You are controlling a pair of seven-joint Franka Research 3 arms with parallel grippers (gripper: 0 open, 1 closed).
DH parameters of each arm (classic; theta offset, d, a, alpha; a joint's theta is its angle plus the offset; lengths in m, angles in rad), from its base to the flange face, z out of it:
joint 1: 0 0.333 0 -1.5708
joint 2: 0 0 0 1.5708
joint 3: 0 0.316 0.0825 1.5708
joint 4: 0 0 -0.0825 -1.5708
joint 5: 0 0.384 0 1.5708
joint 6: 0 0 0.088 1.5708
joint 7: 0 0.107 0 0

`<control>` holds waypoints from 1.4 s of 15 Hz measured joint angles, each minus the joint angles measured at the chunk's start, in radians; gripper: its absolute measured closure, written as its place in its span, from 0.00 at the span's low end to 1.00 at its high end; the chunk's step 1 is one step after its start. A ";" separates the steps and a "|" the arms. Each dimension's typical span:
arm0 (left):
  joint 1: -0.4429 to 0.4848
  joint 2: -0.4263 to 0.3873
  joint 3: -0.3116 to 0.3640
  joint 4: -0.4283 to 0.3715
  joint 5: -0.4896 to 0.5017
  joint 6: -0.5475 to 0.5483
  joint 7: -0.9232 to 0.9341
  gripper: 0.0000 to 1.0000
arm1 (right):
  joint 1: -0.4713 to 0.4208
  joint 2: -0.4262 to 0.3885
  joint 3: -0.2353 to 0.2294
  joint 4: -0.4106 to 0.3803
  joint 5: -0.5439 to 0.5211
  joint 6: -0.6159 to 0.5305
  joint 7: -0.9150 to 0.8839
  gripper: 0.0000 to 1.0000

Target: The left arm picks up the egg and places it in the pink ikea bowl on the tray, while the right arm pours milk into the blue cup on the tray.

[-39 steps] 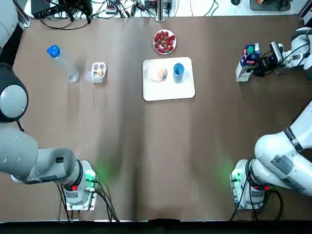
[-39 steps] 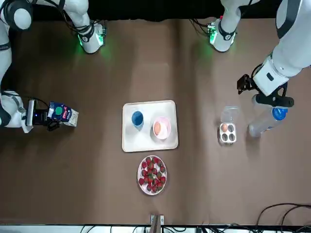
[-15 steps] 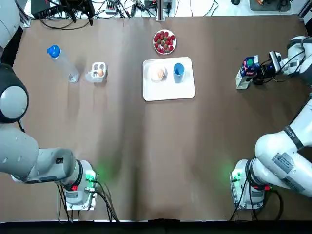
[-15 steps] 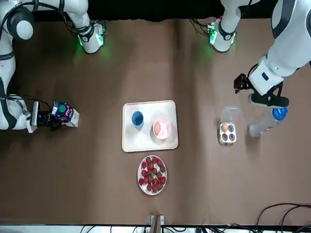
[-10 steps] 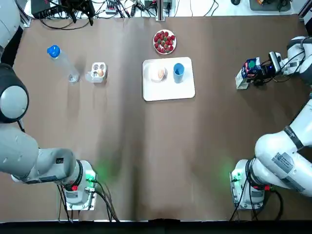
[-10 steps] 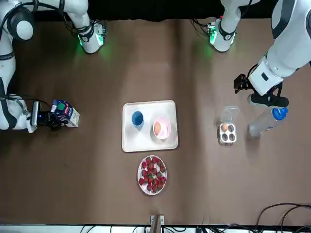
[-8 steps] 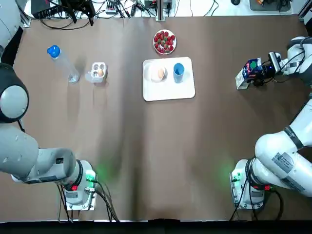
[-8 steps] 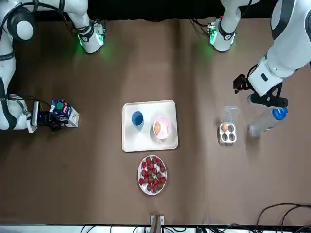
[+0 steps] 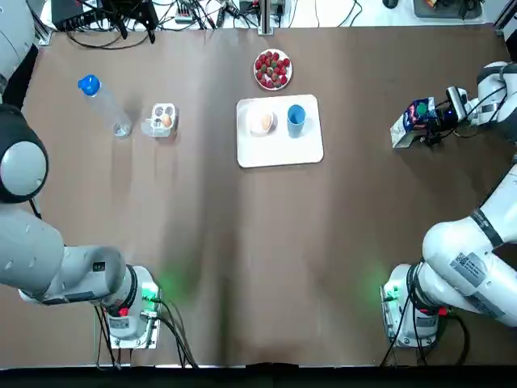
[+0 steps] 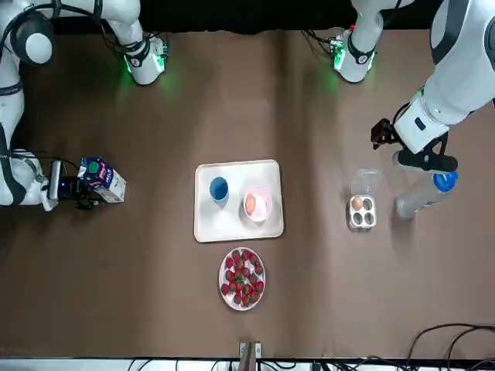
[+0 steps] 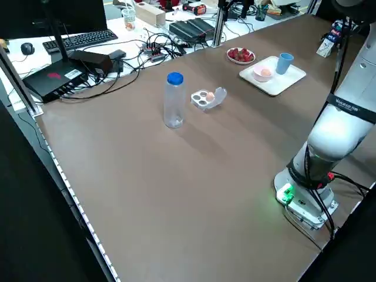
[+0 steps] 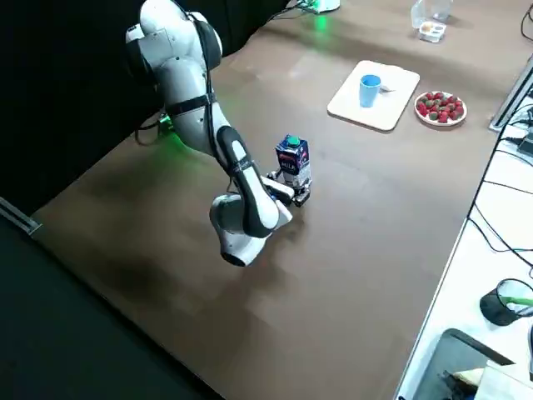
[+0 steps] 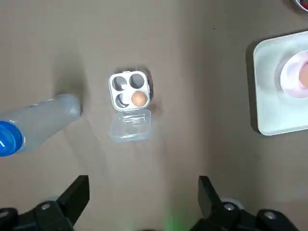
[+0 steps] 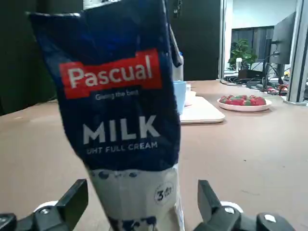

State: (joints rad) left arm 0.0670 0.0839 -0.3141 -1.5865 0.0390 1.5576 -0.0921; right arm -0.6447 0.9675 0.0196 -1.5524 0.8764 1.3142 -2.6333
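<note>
**Pink bowl (image 9: 252, 125) holds an egg (image 9: 266, 122); milk for the blue cup (image 9: 296, 117) is not confirmed**

Clock directions here read the overhead view as a dial, with the arm bases at 6 o'clock.

On the brown table (image 9: 242, 242), the white tray (image 9: 279, 155) carries the two vessels side by side, the cup at 3 o'clock of the bowl. The egg lies inside the bowl, so I judge the left arm's part as done. The inside of the cup looks blue and I see no white there. Whether milk was poured I cannot tell, and I would count this part as unfinished.

The milk carton (image 9: 410, 121) stands on the table at 3 o'clock of the tray, well apart from it. The right gripper (image 9: 435, 120) sits low on the carton's 3 o'clock side. Its fingers are spread, one on each side of the carton's base with a small gap, so it is not pinching the carton.

The left gripper (image 10: 407, 147) hangs high over the table, with its fingers spread and nothing between them. Below it lie the water bottle (image 9: 105, 105) and, at 3 o'clock of the bottle, the egg box (image 9: 161, 121). The lid of the box is folded back and one spare egg (image 13: 139, 98) is inside.
</note>
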 joint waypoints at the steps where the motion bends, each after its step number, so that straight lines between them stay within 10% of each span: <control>1: 0.000 0.000 0.000 0.000 0.000 0.000 0.000 0.00 | -0.005 0.000 0.000 0.001 0.000 -0.001 0.011 0.00; 21: -0.016 0.000 -0.002 0.000 0.000 0.000 0.000 0.00 | -0.081 -0.056 -0.013 0.149 -0.156 -0.057 0.204 0.00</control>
State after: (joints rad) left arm 0.0510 0.0842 -0.3156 -1.5865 0.0391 1.5576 -0.0921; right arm -0.7253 0.9116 0.0068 -1.4033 0.7199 1.2570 -2.4291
